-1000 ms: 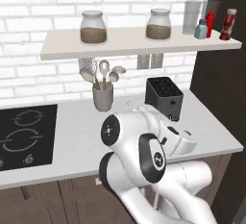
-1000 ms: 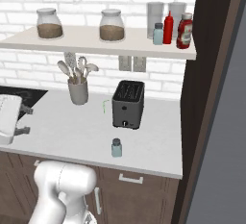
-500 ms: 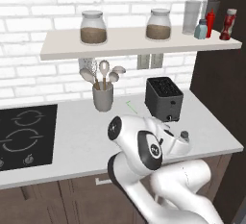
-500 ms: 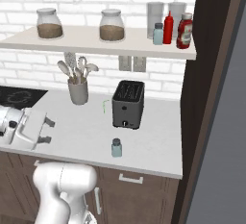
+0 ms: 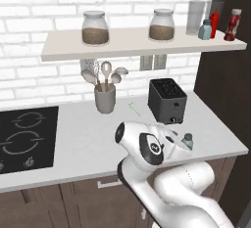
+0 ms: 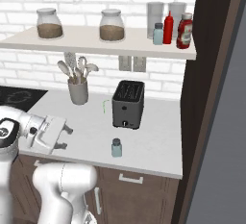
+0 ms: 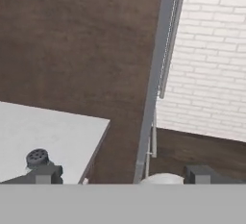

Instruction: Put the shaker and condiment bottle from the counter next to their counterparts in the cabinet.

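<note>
Standing alone near the front edge of the pale tabletop (image 6: 158, 136), the shaker (image 6: 116, 147) sits just in front of the black toaster (image 6: 128, 104), upright and apart from it. The end effector (image 6: 65, 138) hangs to the left of the toaster over the tabletop's front part, its two fingers spread wide with nothing between them, well apart from the shaker; in the hand view the shaker's grey perforated top (image 7: 37, 157) shows just above one fingertip, at the corner of the slab. A grey crock of utensils (image 6: 78, 89) stands behind and left of the toaster against the white brick wall, and a black cooktop (image 5: 24, 139) is set into the slab farther left. Above the toaster runs the cabinet (image 6: 120, 47) shelf, meeting a tall dark brown panel (image 6: 206, 88). On it stand two lidded jars (image 6: 112, 25), two clear tumblers, and, at the panel end, the twin shaker (image 6: 158, 33), the nozzle-topped red squeeze bottle (image 6: 168, 27) and the condiment bottle (image 6: 184, 30).
</note>
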Motion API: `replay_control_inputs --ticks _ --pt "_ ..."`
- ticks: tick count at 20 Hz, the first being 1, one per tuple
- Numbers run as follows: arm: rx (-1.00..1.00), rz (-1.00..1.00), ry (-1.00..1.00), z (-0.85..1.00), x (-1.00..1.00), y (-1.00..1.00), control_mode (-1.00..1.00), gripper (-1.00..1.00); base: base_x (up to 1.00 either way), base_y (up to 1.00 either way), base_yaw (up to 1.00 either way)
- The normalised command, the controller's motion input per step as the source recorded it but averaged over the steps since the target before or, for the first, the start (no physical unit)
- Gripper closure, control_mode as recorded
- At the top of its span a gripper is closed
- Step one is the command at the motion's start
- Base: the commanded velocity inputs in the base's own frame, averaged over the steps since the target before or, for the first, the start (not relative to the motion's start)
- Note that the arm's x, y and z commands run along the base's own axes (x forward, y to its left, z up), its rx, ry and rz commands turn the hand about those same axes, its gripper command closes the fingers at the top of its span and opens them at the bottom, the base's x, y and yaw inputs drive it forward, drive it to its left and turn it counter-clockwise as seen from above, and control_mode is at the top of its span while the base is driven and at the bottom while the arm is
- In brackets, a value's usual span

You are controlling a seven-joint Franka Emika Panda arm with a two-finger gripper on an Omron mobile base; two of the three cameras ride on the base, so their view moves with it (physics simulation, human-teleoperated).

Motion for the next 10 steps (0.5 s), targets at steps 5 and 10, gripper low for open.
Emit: replay_control_inputs --ticks 5,10 --pt "-0.02 0.01 0.15 0.0 0.38 -0.33 -1.0 -1.0 0.0 0.0 0.0" --pt "0.03 -0.02 -0.02 -0.46 0.02 -0.01 -1.0 -1.0 0.0 0.0 0.0"
